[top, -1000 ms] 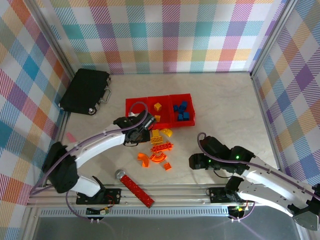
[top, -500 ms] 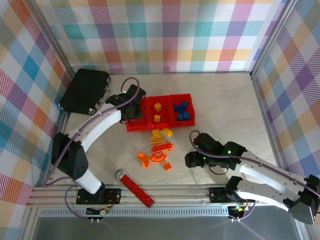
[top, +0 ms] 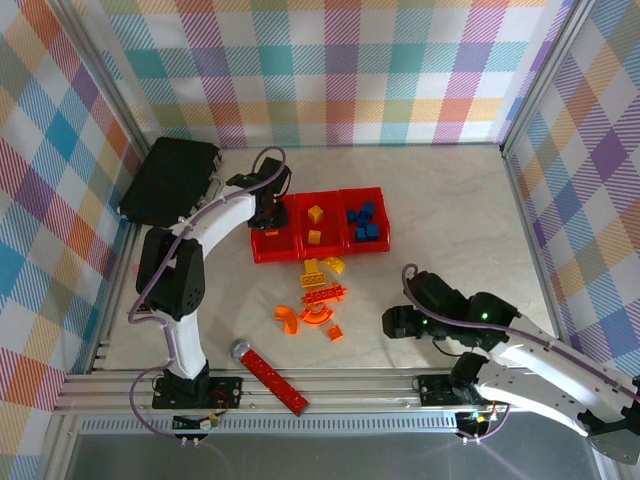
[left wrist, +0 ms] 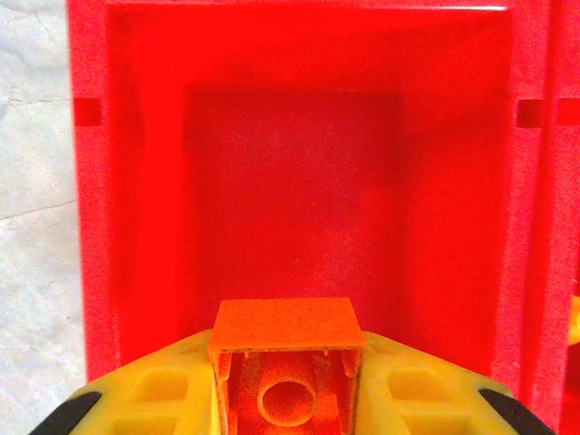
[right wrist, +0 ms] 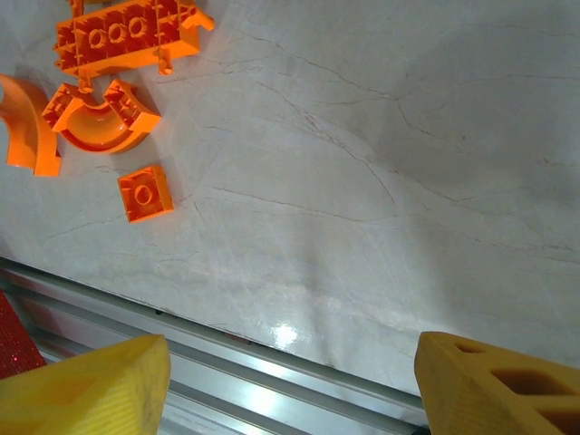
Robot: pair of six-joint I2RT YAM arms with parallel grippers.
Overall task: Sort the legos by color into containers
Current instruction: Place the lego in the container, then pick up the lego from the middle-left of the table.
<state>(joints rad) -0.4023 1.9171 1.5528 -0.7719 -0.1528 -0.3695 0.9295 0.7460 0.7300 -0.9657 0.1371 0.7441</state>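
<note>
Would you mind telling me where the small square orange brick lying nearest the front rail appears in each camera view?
Top external: small square orange brick, lower centre, nearest of the loose bricks.
Right wrist: left side, below the half-ring arch.
Shared landmark: the long orange brick beyond it.

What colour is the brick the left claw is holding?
Orange. The brick shows best in the left wrist view, pinched in the left claw.

No legible text or markings.
</note>
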